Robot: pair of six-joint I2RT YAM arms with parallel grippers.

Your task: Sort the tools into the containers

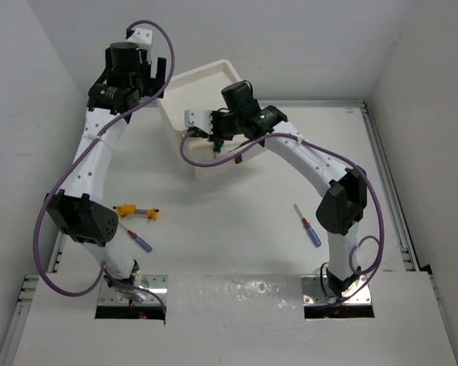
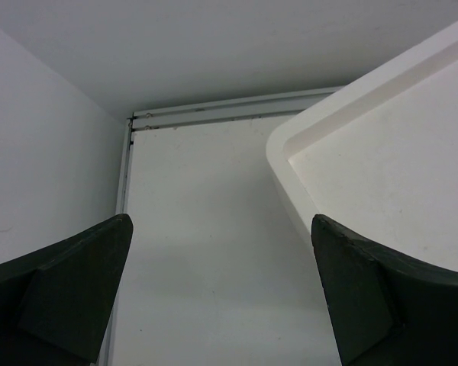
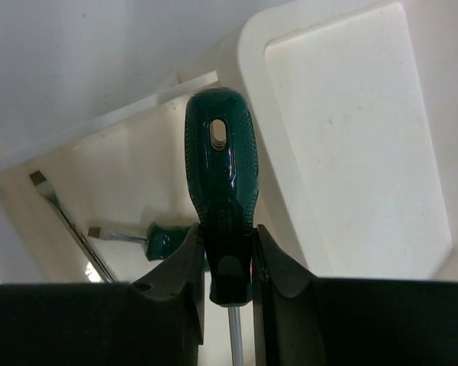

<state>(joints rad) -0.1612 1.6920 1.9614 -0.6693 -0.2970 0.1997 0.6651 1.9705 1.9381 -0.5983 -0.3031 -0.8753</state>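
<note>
Clenching our right claw (image 3: 227, 245) low on its handle, we are holding a light, stiff green screwdriver (image 3: 220, 171) above what seems an open drawer (image 3: 130, 171), left claw (image 2: 221, 255) gaping.

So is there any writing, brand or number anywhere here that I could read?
None readable.
The dark-green screwdriver held in the right end effector has faint moulded marks on its handle, too blurred to read.
The white drawer unit shows no lettering, and any elsewhere in view is too small to read.
</note>
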